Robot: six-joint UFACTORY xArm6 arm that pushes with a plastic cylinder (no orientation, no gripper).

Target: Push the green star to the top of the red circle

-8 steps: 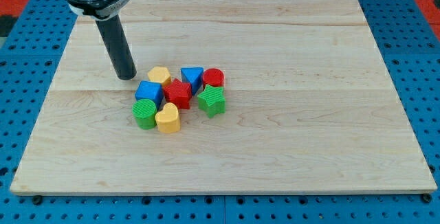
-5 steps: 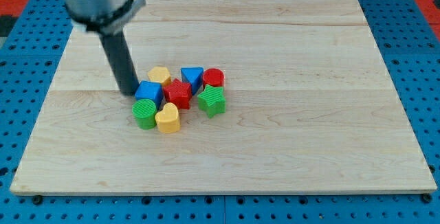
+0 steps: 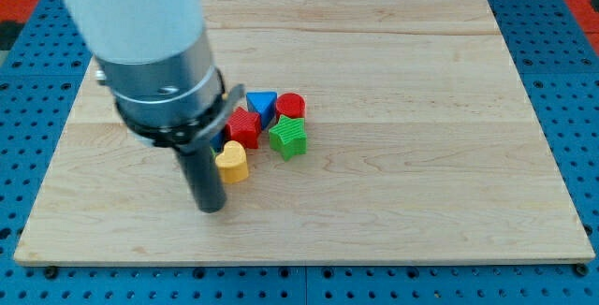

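Note:
The green star (image 3: 289,138) lies on the wooden board just below the red circle (image 3: 291,105), touching it. My tip (image 3: 212,208) rests on the board below and left of the block cluster, just below-left of the yellow heart (image 3: 232,163), well left of the green star. The arm's body covers the cluster's left part.
A red star-like block (image 3: 245,126) and a blue triangle (image 3: 262,105) sit left of the red circle. A sliver of a blue block (image 3: 218,143) shows beside the rod. Other blocks on the cluster's left are hidden behind the arm.
My tip has moved from the upper left of the cluster down to below the yellow heart. The arm now hides the blue cube, green cylinder and upper yellow block.

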